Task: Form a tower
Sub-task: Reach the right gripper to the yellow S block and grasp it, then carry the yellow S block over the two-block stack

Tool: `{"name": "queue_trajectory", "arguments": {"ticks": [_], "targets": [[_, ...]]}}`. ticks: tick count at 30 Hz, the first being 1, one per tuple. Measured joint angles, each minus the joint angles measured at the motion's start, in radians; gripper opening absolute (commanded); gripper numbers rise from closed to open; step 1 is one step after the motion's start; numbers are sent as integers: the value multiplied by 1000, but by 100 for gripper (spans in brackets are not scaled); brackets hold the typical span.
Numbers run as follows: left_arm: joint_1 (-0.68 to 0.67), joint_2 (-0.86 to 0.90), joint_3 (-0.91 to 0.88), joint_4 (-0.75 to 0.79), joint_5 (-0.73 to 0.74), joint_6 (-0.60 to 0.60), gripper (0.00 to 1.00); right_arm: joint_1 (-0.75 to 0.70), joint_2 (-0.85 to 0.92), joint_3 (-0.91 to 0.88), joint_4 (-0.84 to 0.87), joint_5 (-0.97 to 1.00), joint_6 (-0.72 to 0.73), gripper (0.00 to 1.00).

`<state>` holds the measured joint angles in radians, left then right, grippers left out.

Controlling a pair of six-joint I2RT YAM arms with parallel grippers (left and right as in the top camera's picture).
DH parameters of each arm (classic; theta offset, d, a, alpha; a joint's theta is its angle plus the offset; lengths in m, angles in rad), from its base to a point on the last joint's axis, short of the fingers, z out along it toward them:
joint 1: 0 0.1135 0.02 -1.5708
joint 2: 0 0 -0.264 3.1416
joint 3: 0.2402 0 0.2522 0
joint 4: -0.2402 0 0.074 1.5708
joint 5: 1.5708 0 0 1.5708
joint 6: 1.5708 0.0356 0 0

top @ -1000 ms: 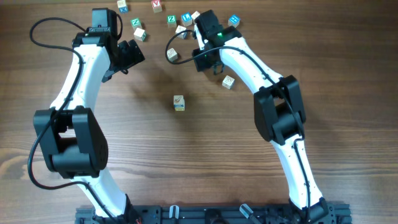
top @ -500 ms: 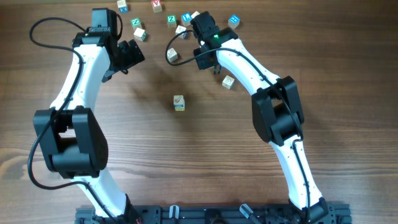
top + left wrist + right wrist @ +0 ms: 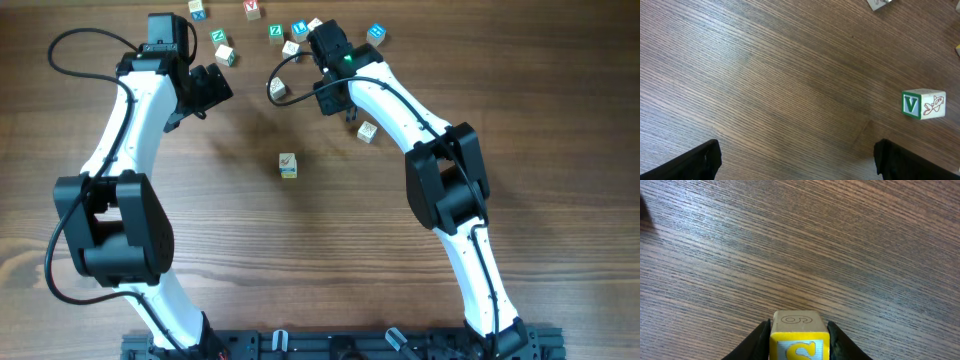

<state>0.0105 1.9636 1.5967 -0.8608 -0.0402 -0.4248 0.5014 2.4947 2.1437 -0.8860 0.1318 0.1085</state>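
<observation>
Tower [image 3: 288, 165] of small pale wooden cubes, seen from above as one narrow stack on the brown wooden table [image 3: 200, 230]. Its top face is cream-white with a small printed drawing. A strip of blue and yellow shows along its lower edge. How many cubes it holds cannot be told from above. It stands alone, well apart from both pincers, between the two arms and nearer the robot's base than either pincer.

The right pincer [image 3: 800, 342] is clamped on a single yellow cube [image 3: 800, 322], with a black finger pressed against each side. The face toward the wrist camera is yellow with a white panel and a yellow letter, only partly in view. The top is bare wood with a ringed 6 or 9.

The left pincer [image 3: 797, 160] is spread wide with nothing between its fingers. Ahead of it and off to one side lies a green V cube [image 3: 923, 104].

Loose cubes [image 3: 275, 31] with green, blue and red faces lie scattered close around the right pincer.
</observation>
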Motion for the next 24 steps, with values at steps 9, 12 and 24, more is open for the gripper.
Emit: {"name": "queue_trajectory", "arguments": {"ticks": [9, 12, 24], "targets": [[0, 0, 0, 0, 0, 0, 100, 0, -23, 0, -27, -47, 3, 23], [0, 0, 0, 0, 0, 0, 100, 0, -72, 0, -56, -85, 10, 22], [0, 0, 0, 0, 0, 0, 100, 0, -367, 3, -349, -290, 373, 4]]}}
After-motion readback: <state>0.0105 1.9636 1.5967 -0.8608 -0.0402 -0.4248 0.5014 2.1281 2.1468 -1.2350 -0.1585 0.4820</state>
